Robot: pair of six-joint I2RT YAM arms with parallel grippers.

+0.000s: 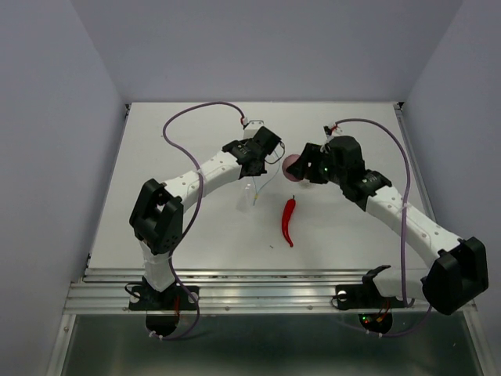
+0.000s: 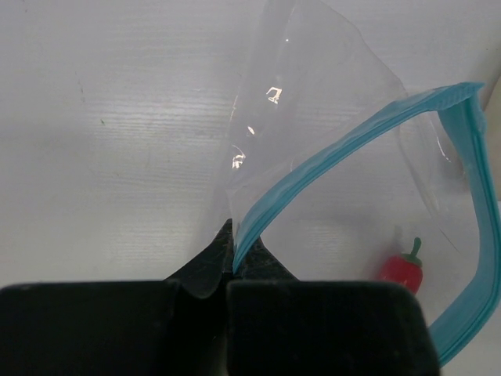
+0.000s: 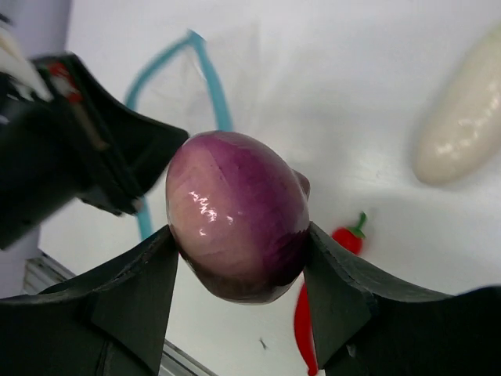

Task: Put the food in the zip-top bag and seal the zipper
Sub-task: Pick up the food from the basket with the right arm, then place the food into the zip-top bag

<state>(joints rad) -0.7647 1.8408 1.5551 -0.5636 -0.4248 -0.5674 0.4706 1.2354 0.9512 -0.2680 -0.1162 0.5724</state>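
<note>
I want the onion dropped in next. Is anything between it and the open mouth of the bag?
Nothing visible does. The right gripper holds the onion; the bag's zipper gapes open, with the left gripper pinching only one end.

Left arm (image 1: 192, 178), right arm (image 1: 407, 219): white links, black joint housings, black wedge fingers (image 3: 133, 298). Purple cable (image 1: 168, 129) loops along each. Green light (image 1: 323, 167), right wrist.

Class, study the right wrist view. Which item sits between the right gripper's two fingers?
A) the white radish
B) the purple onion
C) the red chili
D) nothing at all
B: the purple onion is clamped between the fingers of the right gripper, while the red chili and white radish lie apart on the table behind it.
</note>
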